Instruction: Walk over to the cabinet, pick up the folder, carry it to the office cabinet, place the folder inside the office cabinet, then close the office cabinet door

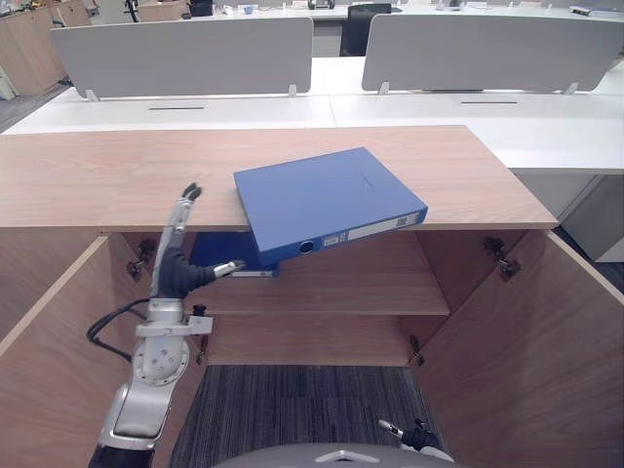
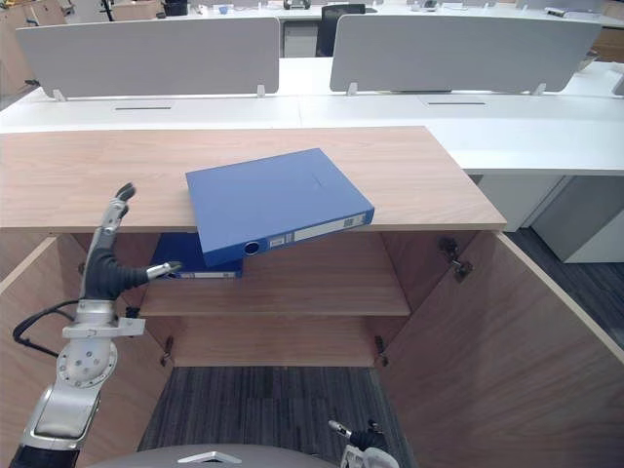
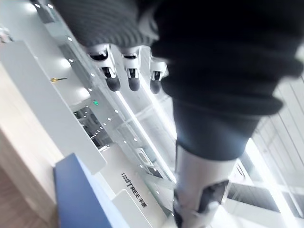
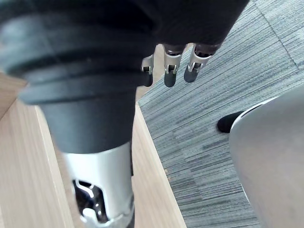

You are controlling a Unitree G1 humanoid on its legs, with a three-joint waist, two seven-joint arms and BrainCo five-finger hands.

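1. Hovering open, my left hand (image 1: 176,258) sits just beside the folder (image 1: 327,200) overhanging the cabinet top (image 1: 88,175).
2. I'd pinch that overhanging edge squarely, thumb beneath.
3. Right hand (image 4: 172,64) hangs low, seemingly relaxed.

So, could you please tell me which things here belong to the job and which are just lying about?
For the job: blue folder; cabinet under it, both doors open; left hand, open; right hand, low.
Lying about: second folder on the shelf; desks; dividers; chair.
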